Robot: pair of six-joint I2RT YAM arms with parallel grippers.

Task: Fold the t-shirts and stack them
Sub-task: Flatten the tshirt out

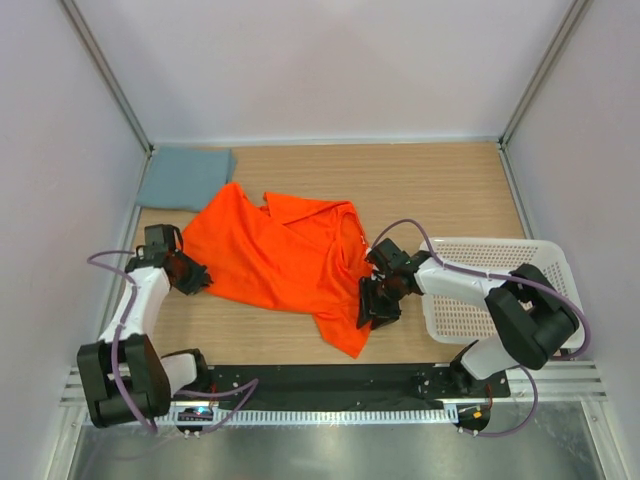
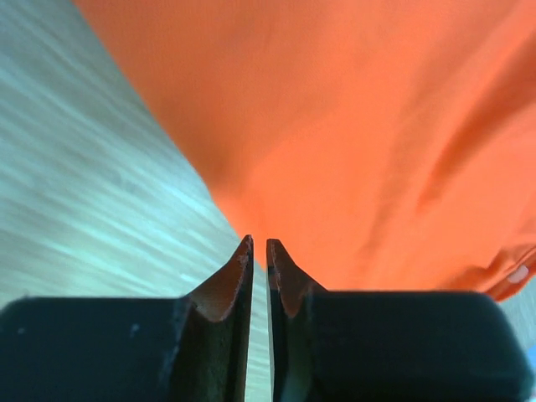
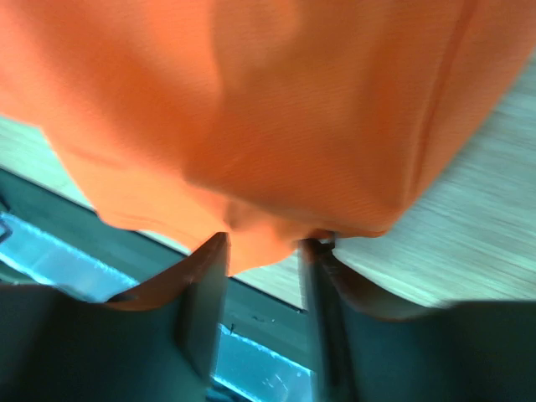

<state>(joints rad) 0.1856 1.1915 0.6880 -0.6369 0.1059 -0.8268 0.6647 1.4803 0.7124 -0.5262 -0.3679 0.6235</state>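
Currently we see wooden worktop (image 1: 440, 190), pale walls (image 1: 320, 60); orange t-shirt (image 1: 275, 255) spread mid-worktop, grey-blue t-shirt (image 1: 185, 178) folded in far-left corner; left pincer (image 2: 260, 244) nearly closed at orange edge; right pincer (image 3: 264, 243) open, astride hem.
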